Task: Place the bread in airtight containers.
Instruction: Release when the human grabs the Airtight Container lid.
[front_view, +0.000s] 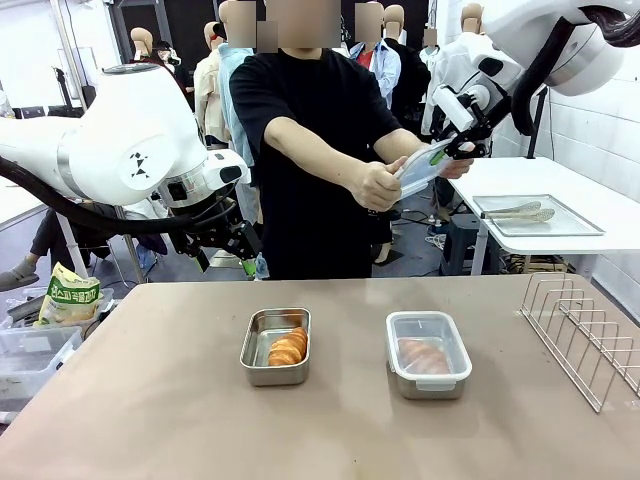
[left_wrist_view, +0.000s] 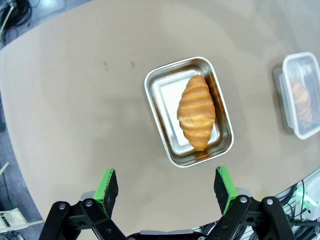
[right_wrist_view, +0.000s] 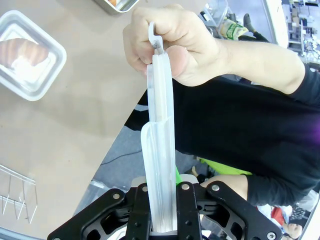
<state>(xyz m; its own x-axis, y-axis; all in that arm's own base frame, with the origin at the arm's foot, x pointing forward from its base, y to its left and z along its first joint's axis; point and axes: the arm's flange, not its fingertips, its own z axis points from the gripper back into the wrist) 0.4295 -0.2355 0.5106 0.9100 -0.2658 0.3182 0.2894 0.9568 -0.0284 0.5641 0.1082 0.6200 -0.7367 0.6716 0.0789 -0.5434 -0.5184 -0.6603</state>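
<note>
Ridged golden roll (left_wrist_view: 196, 112) lay in open steel tub (left_wrist_view: 160, 90). Second roll (front_view: 424, 355), blurry, sat under clear lid in other tub (front_view: 429, 385). Right gripper (right_wrist_view: 161, 200) pinched translucent lid (right_wrist_view: 161, 135); person's hand (right_wrist_view: 170, 42) pinched far end. Left gripper (left_wrist_view: 167, 187) was spread.

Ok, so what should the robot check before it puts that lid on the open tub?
1. Right claw shut on the clear lid: ok.
2. Person's hand off the lid: not ok, it grips the far end.
3. Open tub has a croissant inside: ok.
4. Croissant sits below the tub's rim: cannot tell.
5. Other tub already lidded: ok.
6. Left claw open and up off the open tub: ok.
</note>
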